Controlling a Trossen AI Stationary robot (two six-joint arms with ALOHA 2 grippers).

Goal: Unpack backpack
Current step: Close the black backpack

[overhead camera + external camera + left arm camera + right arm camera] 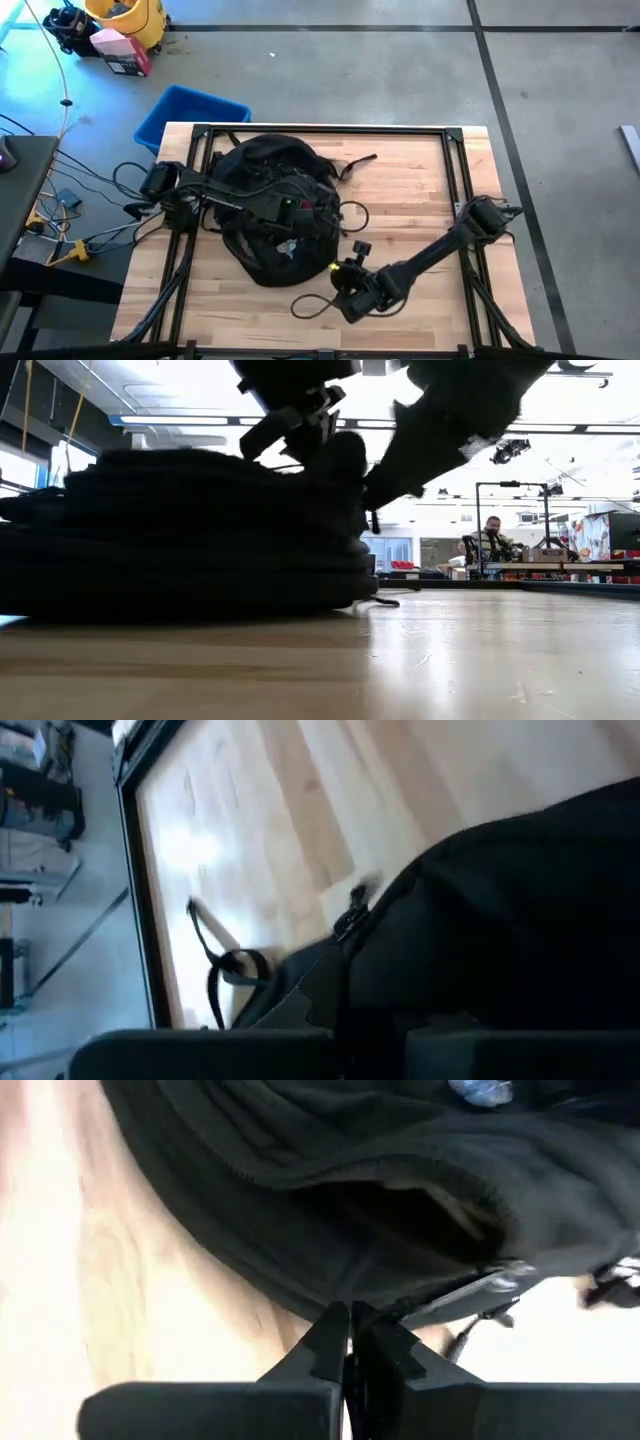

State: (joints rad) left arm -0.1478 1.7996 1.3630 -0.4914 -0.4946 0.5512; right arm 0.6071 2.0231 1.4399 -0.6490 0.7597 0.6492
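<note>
The backpack [275, 215] lies on the bench [400, 190]; nothing is unpacked yet. My left tool [300, 208] rests closed on top; my right tool [350, 1330] is closed on a zipper pull at its edge.

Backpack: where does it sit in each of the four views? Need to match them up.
High view: backpack left of centre on the table.
Low view: dark heap filling the left half.
Left wrist view: right side.
Right wrist view: across the top.
Shared landmark: the light wooden table.
</note>
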